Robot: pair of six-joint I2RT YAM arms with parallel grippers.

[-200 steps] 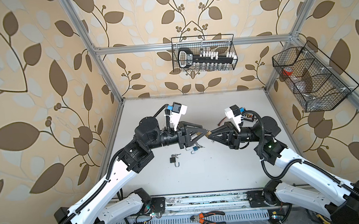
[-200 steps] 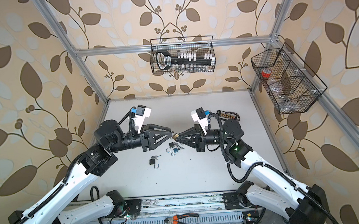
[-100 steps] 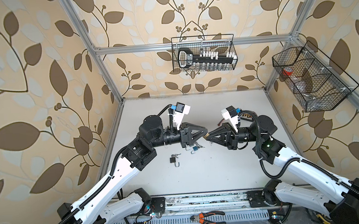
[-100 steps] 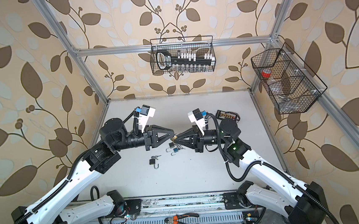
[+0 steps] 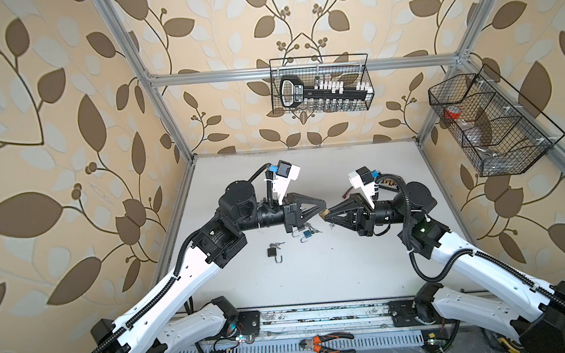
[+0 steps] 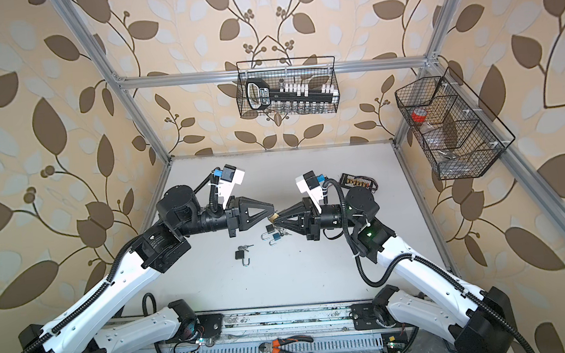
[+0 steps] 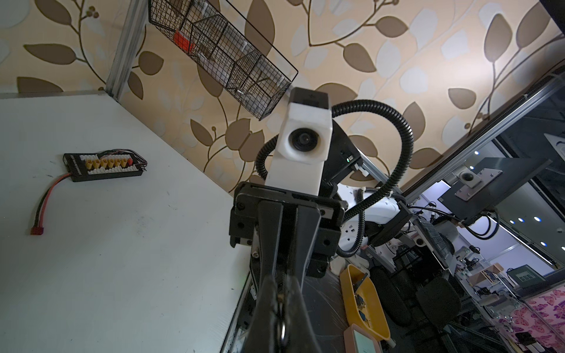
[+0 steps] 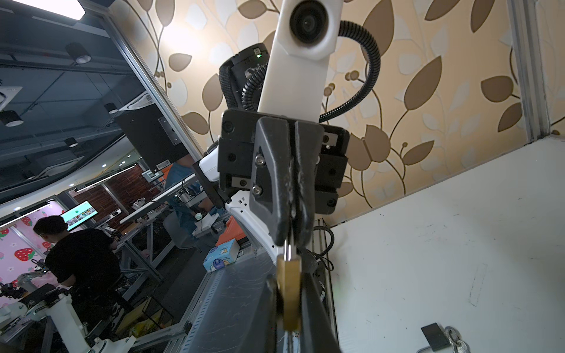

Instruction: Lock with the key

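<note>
The two pincers met tip to tip above the middle of the bench (image 5: pixel 316 278), on one line running roughly along its back edge. The right pincer (image 5: pixel 329 216) was pinching the brass padlock (image 8: pixel 289 290) by its flat sides, clear of the bench, with the body lengthwise on that line. The left pincer (image 8: pixel 290 237) was pressed together on a thin silver piece at the lock's near end. I took this for the key (image 8: pixel 288 251), since a ring (image 7: pixel 282 330) showed between its fingers (image 7: pixel 301 305), though a shackle could not be ruled out. The lock thus lay straight ahead of the left pincer, axis to axis. The coming move looked like a regrip of the lock by the right pincer, opening and closing again, with the left holding on.
</note>
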